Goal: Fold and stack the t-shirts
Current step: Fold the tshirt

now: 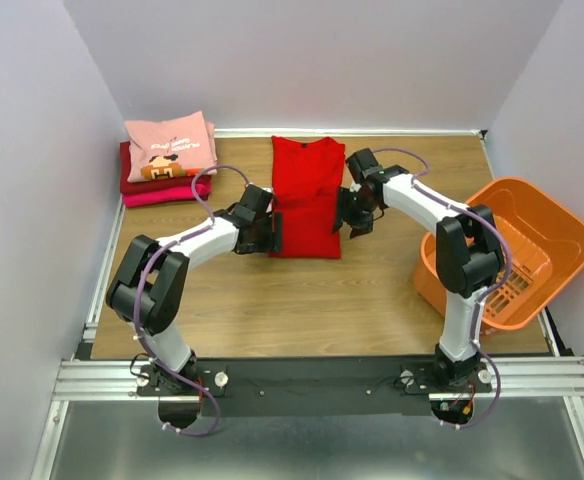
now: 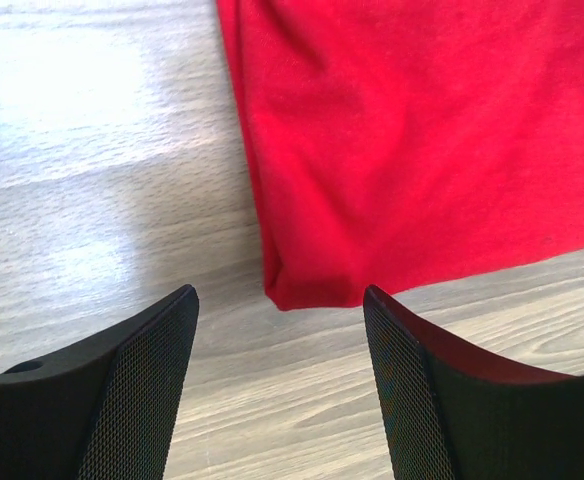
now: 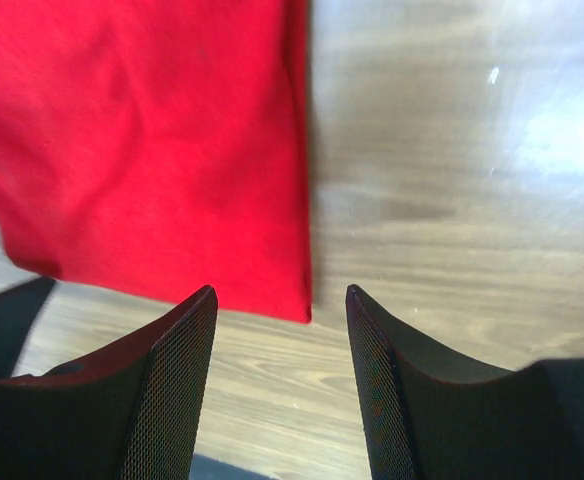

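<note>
A bright red t-shirt (image 1: 306,195) lies flat in a long narrow fold at the middle of the table, collar toward the back wall. My left gripper (image 1: 275,232) is open just off its near left corner (image 2: 307,285), nothing between the fingers. On the other side my right gripper (image 1: 350,222) stands open beside the near right corner (image 3: 287,295), also empty. At the back left a light pink t-shirt (image 1: 170,145) with a graphic print tops a stack of folded dark red and magenta t-shirts (image 1: 162,190).
An orange plastic basket (image 1: 517,250) sits at the right edge of the wooden table (image 1: 302,310), close behind the right arm's elbow. White walls close in the back and both sides.
</note>
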Robot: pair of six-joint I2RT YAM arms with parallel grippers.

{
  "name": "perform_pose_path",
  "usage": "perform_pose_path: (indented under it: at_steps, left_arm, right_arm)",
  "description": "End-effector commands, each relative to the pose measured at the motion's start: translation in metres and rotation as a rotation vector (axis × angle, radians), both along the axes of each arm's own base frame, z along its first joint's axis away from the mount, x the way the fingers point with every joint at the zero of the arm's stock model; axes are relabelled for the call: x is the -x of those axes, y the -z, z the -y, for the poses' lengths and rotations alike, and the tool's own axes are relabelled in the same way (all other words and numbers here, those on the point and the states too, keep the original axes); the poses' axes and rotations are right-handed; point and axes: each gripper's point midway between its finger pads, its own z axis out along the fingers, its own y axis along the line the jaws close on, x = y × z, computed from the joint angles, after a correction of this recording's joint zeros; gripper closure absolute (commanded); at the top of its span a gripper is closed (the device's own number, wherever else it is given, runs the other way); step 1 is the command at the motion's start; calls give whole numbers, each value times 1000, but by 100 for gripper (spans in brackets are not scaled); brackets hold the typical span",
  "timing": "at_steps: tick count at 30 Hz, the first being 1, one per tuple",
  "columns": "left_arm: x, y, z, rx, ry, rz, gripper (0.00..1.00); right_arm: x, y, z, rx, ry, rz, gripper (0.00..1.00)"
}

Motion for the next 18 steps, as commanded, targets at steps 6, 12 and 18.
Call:
perform_pose_path:
  at_steps: [6,12,18]
  left_arm:
    - [-3,-4,9,26,27,9,31]
    - [-3,4,10,27,26,1,37]
    - [3,17,7,12,24,-33,43]
  right_arm:
    - [38,15,-13,-86,-24,-78,38]
    - [51,30,-10,-87,-24,-113,38]
    - [49,40,-13,-95,-20,-123,43]
